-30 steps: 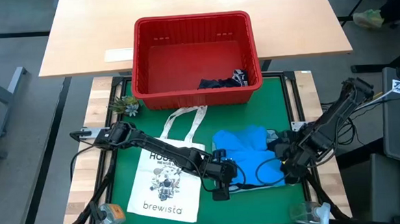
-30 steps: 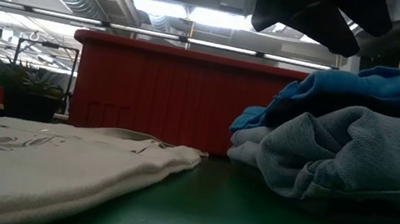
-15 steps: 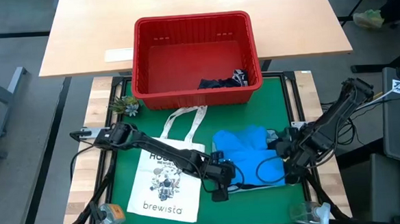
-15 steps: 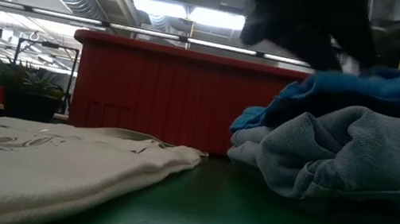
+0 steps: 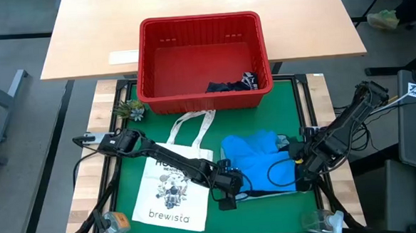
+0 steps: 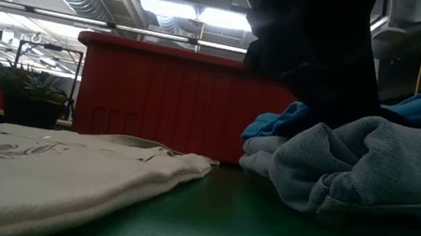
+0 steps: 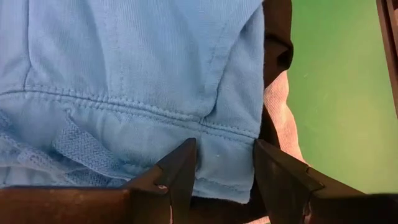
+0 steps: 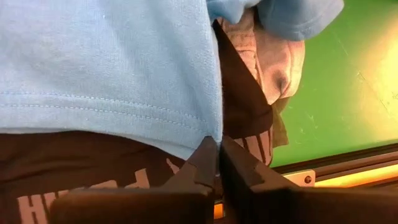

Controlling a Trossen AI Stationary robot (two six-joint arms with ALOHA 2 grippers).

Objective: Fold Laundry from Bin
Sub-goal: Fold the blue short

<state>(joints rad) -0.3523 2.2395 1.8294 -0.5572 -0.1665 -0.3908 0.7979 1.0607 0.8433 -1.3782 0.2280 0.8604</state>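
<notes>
The laundry lies piled on the green mat point(image 5: 215, 123): a bright blue garment point(image 5: 256, 157) on top, pale denim point(image 6: 372, 169) and a dark printed garment point(image 8: 93, 168) beneath. My left gripper point(image 7: 224, 165) is open at the pile's near left; its fingers stand on either side of the blue hem point(image 7: 214, 140). Whether they touch it I cannot tell. At the pile's right side, my right gripper point(image 8: 217, 158) is shut. The red bin point(image 5: 202, 31) stands beyond the mat with a dark navy garment point(image 5: 231, 85) in it. My right gripper has its fingertips point(image 8: 205, 155) shut at the corner of the blue garment's hem point(image 8: 208, 134), coming steeply from above. The tips hide how much cloth lies between them. The garment lies slack on the dark one beneath it.
A white tote bag point(image 5: 172, 186) lies flat on the mat's left part, under my left arm. A small plant point(image 5: 129, 110) stands at the mat's far left corner. A pale wooden tabletop point(image 5: 97, 37) carries the bin.
My left gripper has come down onto the pile of garments; in the low view its dark shape now hides the top of the blue garment. The pile itself lies as before.
</notes>
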